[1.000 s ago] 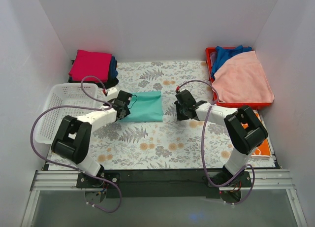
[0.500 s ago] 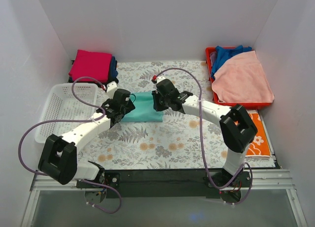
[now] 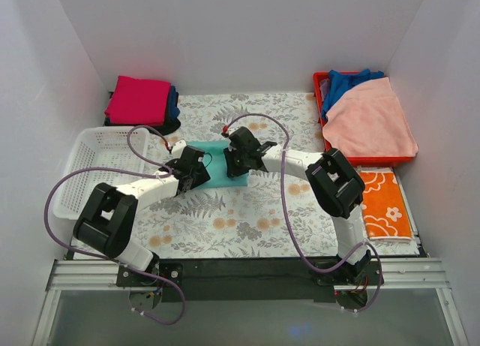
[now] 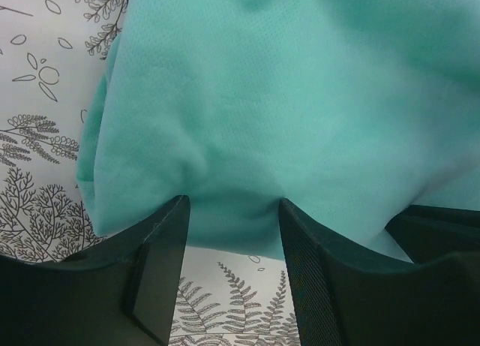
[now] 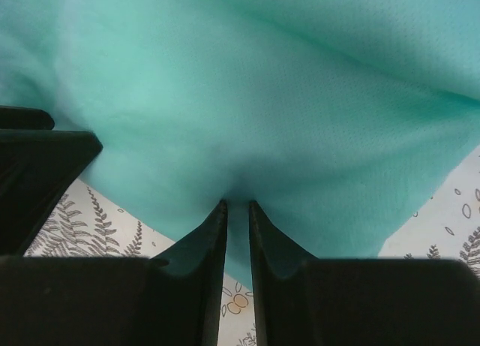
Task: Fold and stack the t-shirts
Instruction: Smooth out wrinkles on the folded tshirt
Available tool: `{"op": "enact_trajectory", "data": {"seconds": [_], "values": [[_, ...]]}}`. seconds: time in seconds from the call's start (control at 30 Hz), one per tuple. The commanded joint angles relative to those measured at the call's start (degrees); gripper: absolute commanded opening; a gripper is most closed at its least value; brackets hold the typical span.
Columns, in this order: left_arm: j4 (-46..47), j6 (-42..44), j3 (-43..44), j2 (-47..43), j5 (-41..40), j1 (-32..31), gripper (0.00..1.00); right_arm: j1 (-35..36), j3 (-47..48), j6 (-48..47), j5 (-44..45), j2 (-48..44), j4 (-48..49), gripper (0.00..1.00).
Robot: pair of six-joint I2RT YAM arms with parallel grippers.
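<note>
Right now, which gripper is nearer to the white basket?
Left. The left gripper is at the mint-teal t-shirt's basket-side edge, just right of the white basket. The right gripper is farther right, on the shirt's other side.

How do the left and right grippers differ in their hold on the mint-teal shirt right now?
The left gripper has its jaws wide apart, while the right gripper has its jaws nearly closed. The left gripper spans a broad bunch of the mint-teal t-shirt, and a firm grip there is unclear; the right gripper pinches a thin fold. Both are at the shirt's edge, low over the table.
</note>
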Motion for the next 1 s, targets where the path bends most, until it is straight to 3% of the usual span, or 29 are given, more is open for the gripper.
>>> {"op": "enact_trajectory", "data": {"seconds": [0.0,0.27,0.6,0.8,0.97], "values": [[-1.4,-0.8,-2.2,-0.8,-1.9,0.3,0.49,0.1,-4.9,0.3,1.5,-1.5,1.2,0.23],[-5.5,-3.9,-6.9,-3.0,-3.5,0.2,0.49,0.1,-18.0,2.6,6.3,-7.0,1.1,0.22],[-9.6,-5.7,-10.5,-13.3,-3.4,-1.9,0.48,1.0,-29.6,4.2,8.9,-15.7,1.4,0.19],[-12.0,-4.0,-6.7,-21.1,-6.7,-2.4,0.49,1.5,-27.8,4.0,10.6,-21.8,0.1,0.20],[-11.4,-1.1,0.9,-18.3,-8.8,-2.3,0.50,1.5,-18.8,1.9,13.3,-22.6,-1.4,0.22]]}}
